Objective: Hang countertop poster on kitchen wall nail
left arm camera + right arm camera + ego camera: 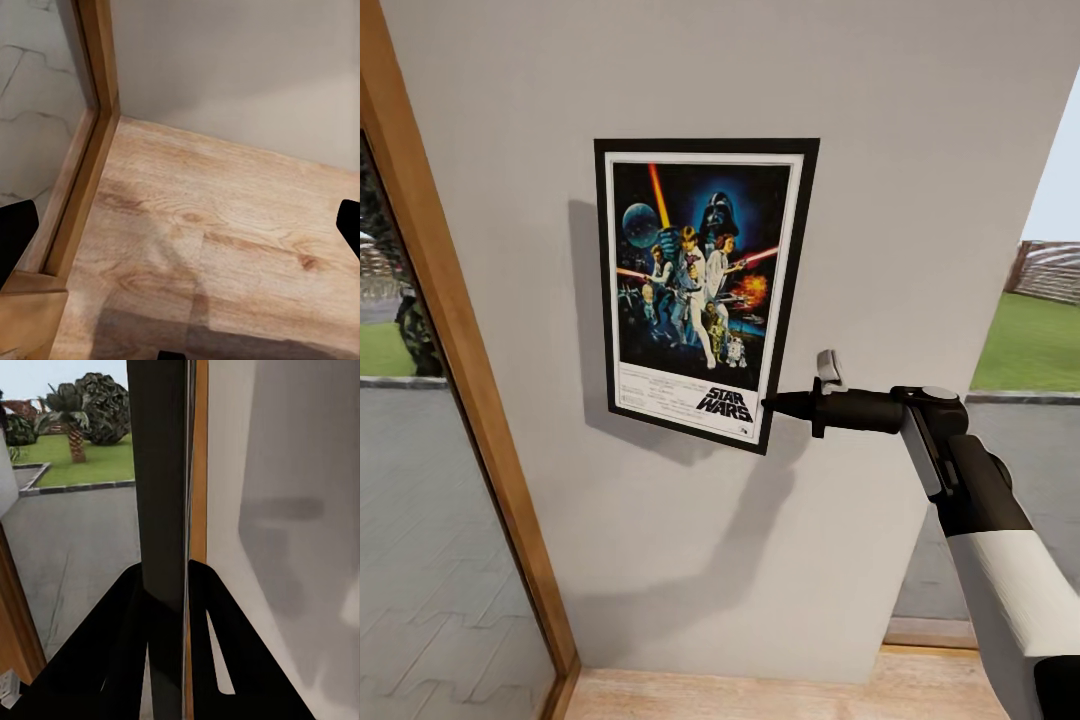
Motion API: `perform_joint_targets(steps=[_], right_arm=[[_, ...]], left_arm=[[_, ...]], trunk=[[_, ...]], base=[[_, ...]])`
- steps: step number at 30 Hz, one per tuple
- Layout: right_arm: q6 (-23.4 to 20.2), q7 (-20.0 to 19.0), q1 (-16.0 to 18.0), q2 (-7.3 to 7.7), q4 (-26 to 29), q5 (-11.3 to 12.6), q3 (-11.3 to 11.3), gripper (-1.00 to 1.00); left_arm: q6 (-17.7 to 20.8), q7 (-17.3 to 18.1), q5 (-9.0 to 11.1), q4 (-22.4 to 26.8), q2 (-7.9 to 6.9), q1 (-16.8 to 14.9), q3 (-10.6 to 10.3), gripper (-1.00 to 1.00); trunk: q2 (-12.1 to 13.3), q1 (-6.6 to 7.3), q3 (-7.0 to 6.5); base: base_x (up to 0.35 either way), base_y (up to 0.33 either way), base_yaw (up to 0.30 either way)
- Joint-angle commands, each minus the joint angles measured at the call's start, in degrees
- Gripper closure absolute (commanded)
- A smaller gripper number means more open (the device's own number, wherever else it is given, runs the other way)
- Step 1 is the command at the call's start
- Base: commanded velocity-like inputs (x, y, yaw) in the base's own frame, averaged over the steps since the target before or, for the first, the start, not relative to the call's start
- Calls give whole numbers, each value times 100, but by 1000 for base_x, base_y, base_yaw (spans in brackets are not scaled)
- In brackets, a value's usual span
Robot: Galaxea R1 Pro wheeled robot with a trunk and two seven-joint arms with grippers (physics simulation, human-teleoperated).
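The framed Star Wars poster [700, 280] stands upright, slightly tilted, a little way off the light-grey wall [920, 150] and casts a shadow to its left. My right gripper [772, 404] reaches in from the right and is shut on the poster's lower right edge. In the right wrist view the poster [161, 495] shows edge-on as a dark slab pinched between the two black fingers [112, 652]. My left gripper [180, 229] hangs low over the wooden floor, open, with nothing between its fingertips [16, 236]. Any nail is hidden, and the kitchen countertop is out of view.
A wooden door frame [455, 340] with a glass pane runs down the left of the wall. Light wooden floor [760, 692] lies below. Past the wall's right edge is an opening onto paving and grass [1030, 340].
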State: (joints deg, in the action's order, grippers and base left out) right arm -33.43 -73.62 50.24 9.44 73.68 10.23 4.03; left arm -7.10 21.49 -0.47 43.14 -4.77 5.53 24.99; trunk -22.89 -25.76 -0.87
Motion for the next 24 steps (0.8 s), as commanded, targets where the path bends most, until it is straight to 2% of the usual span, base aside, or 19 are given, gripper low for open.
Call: perform_joint_targets(steps=[1, 24], right_arm=[[-67, -2, 2, 6, -2, 50, 10, 100], [-85, 6, 3, -3, -2, 51, -8, 100]], left_arm=[[-10, 31, -6, 3, 2, 1, 15, -100], [-11, 31, -6, 1, 2, 1, 13, -100]], trunk=[[-3, -2, 1], [-3, -2, 1]], base=[[2, -1, 0], [0, 0, 0]])
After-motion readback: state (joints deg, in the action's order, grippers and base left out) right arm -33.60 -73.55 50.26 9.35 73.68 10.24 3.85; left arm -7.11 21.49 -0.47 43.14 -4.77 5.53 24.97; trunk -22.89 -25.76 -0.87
